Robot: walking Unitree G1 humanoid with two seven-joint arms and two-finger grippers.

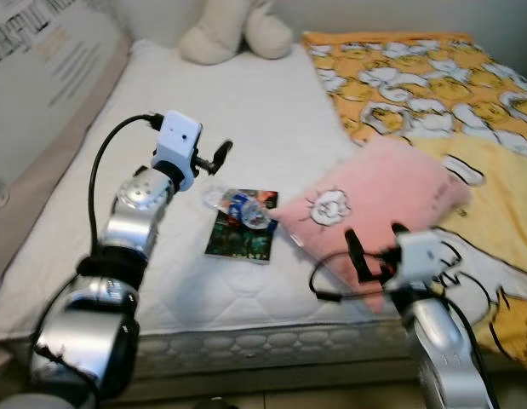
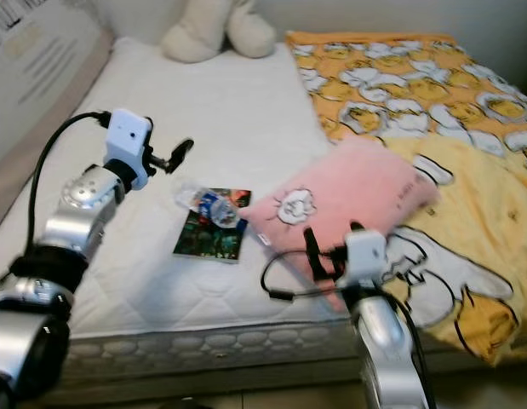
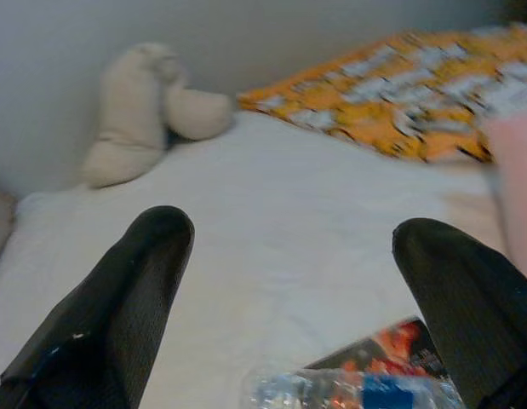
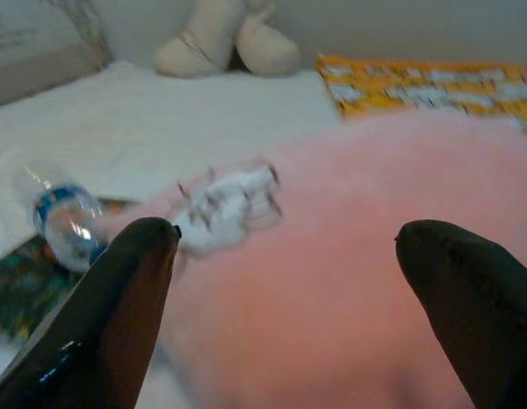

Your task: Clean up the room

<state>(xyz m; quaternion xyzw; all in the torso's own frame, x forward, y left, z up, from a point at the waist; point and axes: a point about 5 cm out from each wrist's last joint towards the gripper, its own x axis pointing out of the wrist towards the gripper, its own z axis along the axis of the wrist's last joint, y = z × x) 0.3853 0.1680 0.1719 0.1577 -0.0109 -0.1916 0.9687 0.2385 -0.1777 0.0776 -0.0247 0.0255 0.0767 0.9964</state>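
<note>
Left eye view: bed [image 1: 246, 111] w/ white mattress; yellow duck-print blanket [image 1: 433, 94] covers its right side. Cream plush toy [image 1: 233, 30] sits at the head end. Pink pillow [image 1: 382, 200] lies at the blanket's edge, partly on blanket, partly on mattress. Book [image 1: 242, 226] lies flat on mattress just left of pillow; clear plastic bottle [image 1: 237, 207] w/ blue label lies on its side across the book's upper part, touching it. Left gripper [image 1: 214, 162] is held above mattress, near the bottle's cap end; fingers apart, nothing in them. Right gripper [image 1: 375, 243] is at pillow's near edge, fingers spread.

Right eye view: same layout. Bottle on book, pillow beside them, right gripper over pillow's front corner.

Left wrist view: two black fingers [image 3: 118, 315] wide apart, released, nothing between them. Bottle [image 3: 357, 394] and a corner of the book [image 3: 391, 349] are just beyond the fingers, low in frame. Plush toy and blanket further off by the wall.

Right wrist view: fingers [image 4: 110, 324] spread wide, unclenched, w/ pillow [image 4: 314, 290] directly ahead between them; contact can't be told. Bottle [image 4: 63, 221] lies off to one side on the book. Frame is blurry.
</note>
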